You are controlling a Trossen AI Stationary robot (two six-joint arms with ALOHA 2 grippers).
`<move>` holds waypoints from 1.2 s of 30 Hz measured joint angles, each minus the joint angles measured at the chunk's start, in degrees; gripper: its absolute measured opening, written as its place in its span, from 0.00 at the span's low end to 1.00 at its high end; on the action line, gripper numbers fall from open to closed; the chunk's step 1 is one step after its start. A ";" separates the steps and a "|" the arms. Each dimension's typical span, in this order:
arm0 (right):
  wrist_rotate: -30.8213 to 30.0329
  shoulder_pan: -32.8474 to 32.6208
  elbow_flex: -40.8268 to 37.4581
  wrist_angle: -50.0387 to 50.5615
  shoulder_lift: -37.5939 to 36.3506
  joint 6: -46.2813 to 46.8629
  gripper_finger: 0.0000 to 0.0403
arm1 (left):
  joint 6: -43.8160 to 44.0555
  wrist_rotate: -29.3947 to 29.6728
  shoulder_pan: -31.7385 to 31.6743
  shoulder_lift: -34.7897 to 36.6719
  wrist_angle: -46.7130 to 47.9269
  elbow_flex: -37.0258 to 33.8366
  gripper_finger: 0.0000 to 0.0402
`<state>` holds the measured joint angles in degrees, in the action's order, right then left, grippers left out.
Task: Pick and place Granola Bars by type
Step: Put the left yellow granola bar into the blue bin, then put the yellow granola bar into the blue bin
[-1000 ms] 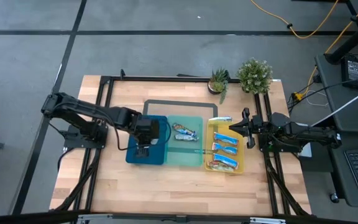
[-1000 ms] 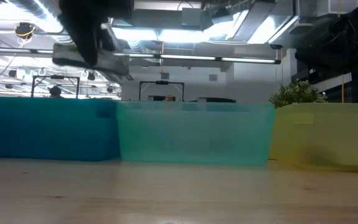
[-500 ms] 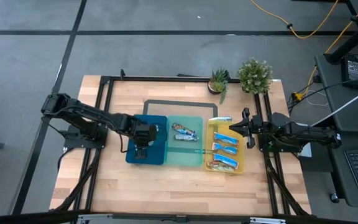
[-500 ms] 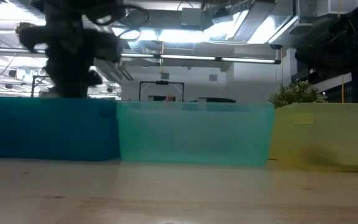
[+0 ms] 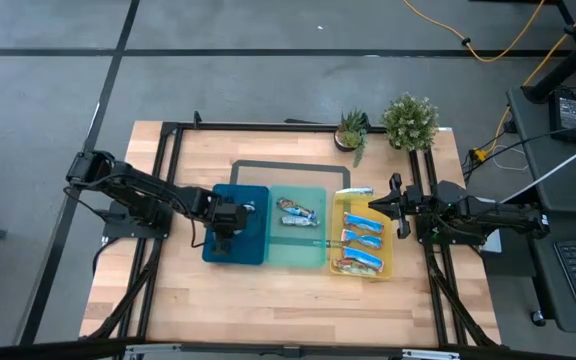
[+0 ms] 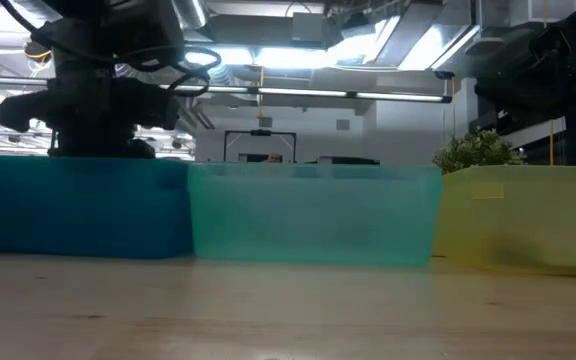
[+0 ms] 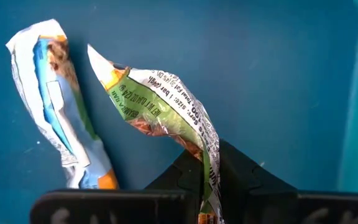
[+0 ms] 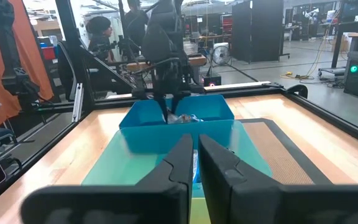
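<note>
Two crinkled foil-wrapped granola bars show in the left wrist view, both inside the dark-blue rectangular tray (image 5: 253, 225) at the left end of the row of three trays on the wooden counter (image 5: 268, 300). One, a green-and-silver wrapped bar (image 7: 166, 109), is pinched by its end in the left gripper (image 7: 205, 180), whose fingers are clenched on the wrapper; its free end arches over the tray floor. The other, a blue-and-white wrapped bar (image 7: 58, 106), lies loose on the tray floor just beside it.

Two further bars rest in the teal tray (image 5: 313, 250) in the middle, and several blue-and-silver bars (image 5: 360, 238) lie in the yellow tray (image 5: 386, 268) at the right end. The right gripper (image 5: 395, 205) waits with its fingers clenched on nothing, above the yellow tray's right part.

These bars look light, and the wrapper is thin, soft and slippery: it buckles and folds under the pinch, so a hold on the flat sealed end probably lets the bar swing. A grip across the firmer middle of the bar would likely be steadier, though hard pressure could crumble the contents.
</note>
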<state>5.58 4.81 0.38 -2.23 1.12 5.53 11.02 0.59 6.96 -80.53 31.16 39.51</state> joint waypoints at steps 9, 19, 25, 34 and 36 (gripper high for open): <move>0.00 0.00 0.00 -0.01 -0.01 -0.01 0.07 | -6.99 0.36 0.00 0.00 -0.12 -0.63 0.06; 0.00 -0.01 0.01 0.00 0.00 -0.01 0.07 | -9.96 1.04 0.00 0.00 0.48 0.85 0.18; 0.00 0.00 0.00 -0.01 -0.02 -0.01 0.07 | -14.78 3.16 -0.49 0.07 4.75 7.95 0.34; 0.00 0.00 0.00 0.01 0.00 -0.01 0.07 | -24.89 22.30 -8.06 0.13 17.50 22.15 0.51; 0.00 0.00 0.02 0.01 -0.02 -0.01 0.07 | -26.61 23.57 -11.60 0.13 18.66 25.32 0.52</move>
<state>5.58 4.82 0.40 -2.22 1.10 5.52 -15.59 24.16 -4.64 -80.40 49.82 64.82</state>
